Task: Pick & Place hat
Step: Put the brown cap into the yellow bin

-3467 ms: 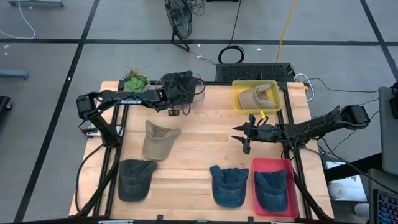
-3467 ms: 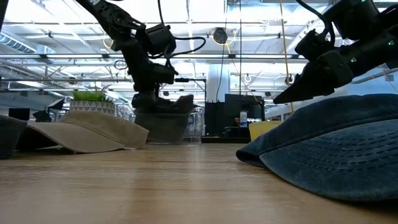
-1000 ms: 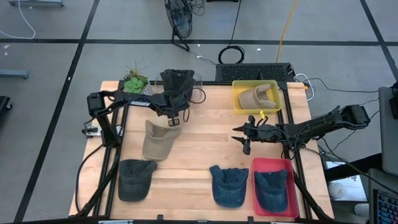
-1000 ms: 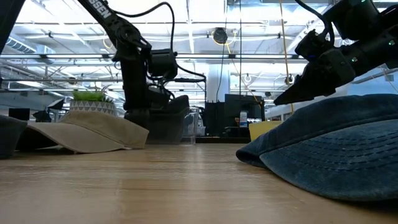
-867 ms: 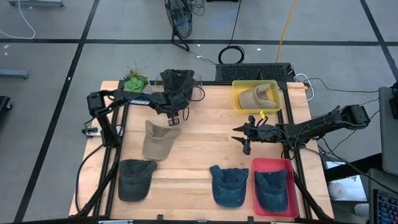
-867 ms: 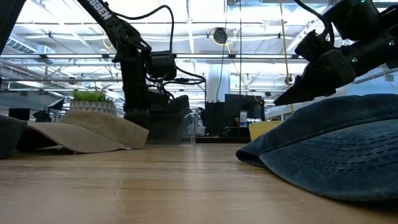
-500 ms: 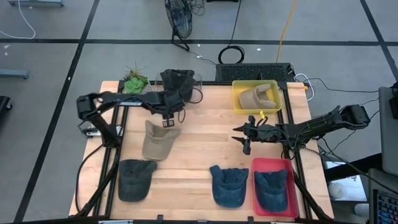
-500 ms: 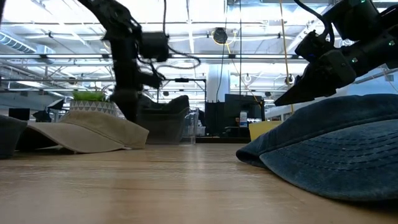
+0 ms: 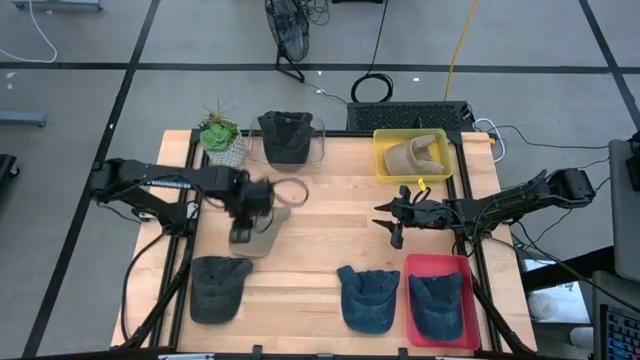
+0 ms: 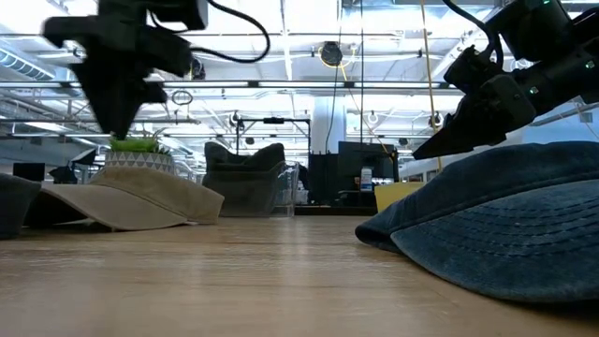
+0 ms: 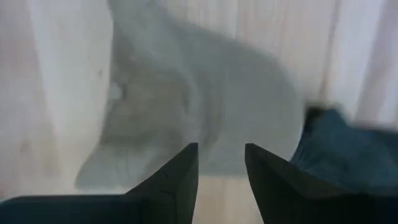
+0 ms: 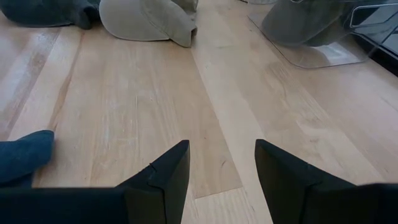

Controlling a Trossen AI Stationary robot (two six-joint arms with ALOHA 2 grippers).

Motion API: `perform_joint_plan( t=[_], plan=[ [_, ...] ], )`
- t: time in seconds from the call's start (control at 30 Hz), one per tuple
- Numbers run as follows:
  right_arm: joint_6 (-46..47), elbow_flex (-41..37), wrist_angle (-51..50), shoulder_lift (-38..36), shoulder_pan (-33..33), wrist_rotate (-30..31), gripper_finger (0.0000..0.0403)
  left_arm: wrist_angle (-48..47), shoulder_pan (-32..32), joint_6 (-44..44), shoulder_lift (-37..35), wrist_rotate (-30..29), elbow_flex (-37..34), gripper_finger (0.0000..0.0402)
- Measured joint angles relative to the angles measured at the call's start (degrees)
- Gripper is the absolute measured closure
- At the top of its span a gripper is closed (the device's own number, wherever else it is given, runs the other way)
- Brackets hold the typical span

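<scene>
A dark hat sits in the clear bin at the far edge, and shows in the low view. A tan cap lies brim-down on the table; it also shows in the left wrist view and the low view. My left gripper hangs open just above this cap, touching nothing. My right gripper is open and empty above the table's right middle.
A dark grey cap lies near left. A blue cap lies near middle. A red tray holds another blue cap. A yellow bin holds a tan cap. A potted plant stands at the far left.
My left gripper has gone from the clear bin toward the table's near and left edges and now hangs over the tan cap. The dark hat stays in the bin. My right arm has kept still.
</scene>
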Motion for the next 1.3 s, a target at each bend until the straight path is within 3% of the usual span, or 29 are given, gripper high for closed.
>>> perform_joint_plan(
  t=[0.13, 0.27, 0.4, 0.63, 0.9, 1.03, 1.3],
  plan=[
    [0.0, 0.0, 0.3, 0.0, 0.6, 0.0, 0.0243, -0.5, -4.7, -4.7, 0.8, -7.2, 0.0, 0.0256],
    [-0.2, 0.0, 1.3, 0.0, 1.1, 0.0, 0.0243, -0.2, -4.5, -8.7, 0.6, -11.8, 0.1, 0.0256],
    [-0.2, 0.0, 1.7, 0.0, 1.3, 0.0, 0.0243, 0.4, -2.8, -10.0, 0.6, -4.8, -1.2, 0.0256],
    [0.4, 0.0, 1.1, 0.0, 1.3, 0.0, 0.0243, 2.7, -0.8, -8.3, 0.7, -4.5, -6.6, 0.0224],
    [0.6, 0.0, 0.5, 0.0, 1.3, 0.0, 0.0243, 15.9, 0.3, -6.1, 0.7, -1.0, -13.7, 0.0186],
    [0.6, 0.0, 0.2, 0.0, 1.3, 0.1, 0.0243, 16.3, 0.2, -3.8, 1.0, -2.1, -14.3, 0.0223],
    [-0.2, 0.0, 0.5, 0.0, 1.3, 0.2, 0.0243, 19.3, 0.8, -3.9, 1.1, -3.7, -13.5, 0.0386]
  ],
)
